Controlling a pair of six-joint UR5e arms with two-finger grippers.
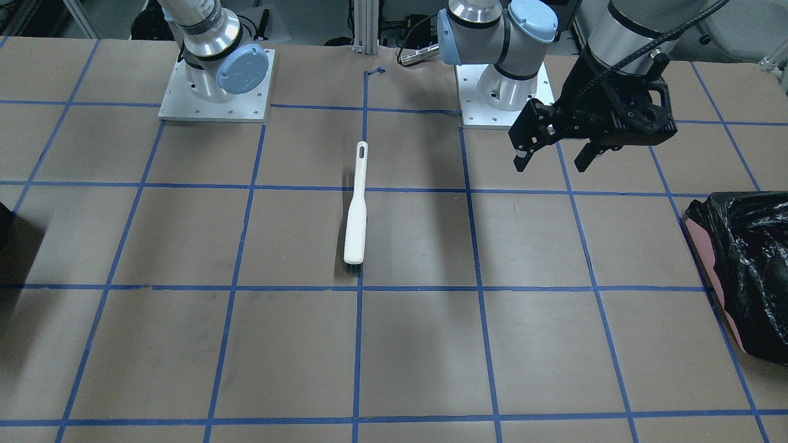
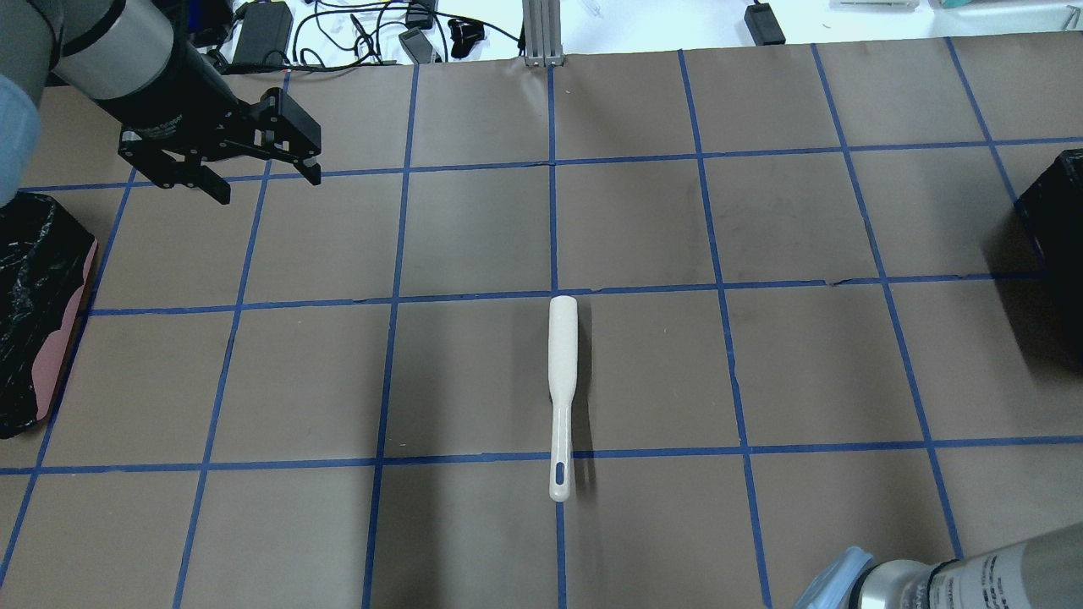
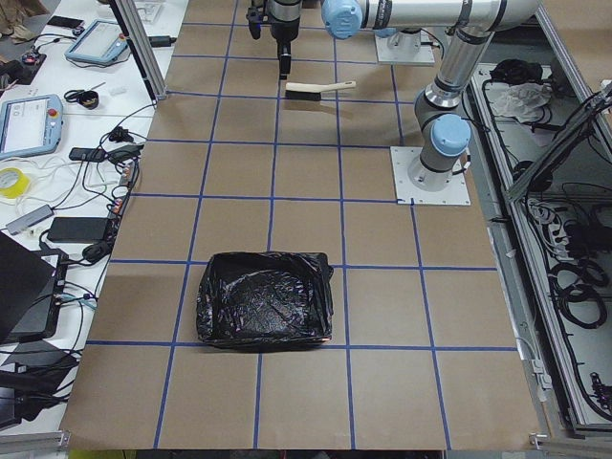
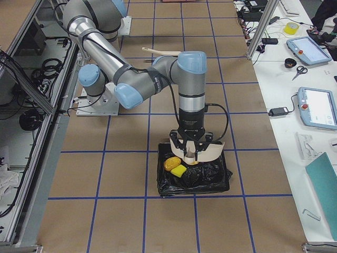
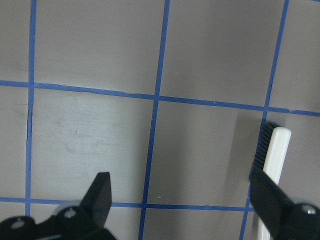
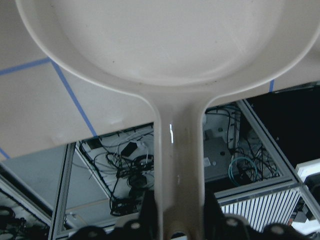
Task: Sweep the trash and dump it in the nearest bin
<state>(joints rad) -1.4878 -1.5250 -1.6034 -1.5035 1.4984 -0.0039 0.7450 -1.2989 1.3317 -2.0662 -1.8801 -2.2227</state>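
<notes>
I see bright, even light from above, with soft grey shadow bands on the table (image 1: pixel 184 344) on both sides of the brush (image 1: pixel 356 209). Far to one side of the brush the black bin bag (image 1: pixel 748 264) shines with white spots, and the dustpan (image 6: pixel 165 45) handle has a thin glint.

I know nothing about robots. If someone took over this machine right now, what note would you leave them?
Left gripper: open, empty, above the table.
Right gripper: shut on the dustpan handle, pan over the bag-lined bin.
Brush: lying mid-table, not held.
Golden-brown lump and yellow sponge: in that bin. Pale scrap: not visible.
Done: dump, apparently; the pan looks empty.
Left: probably setting the dustpan down.
</notes>
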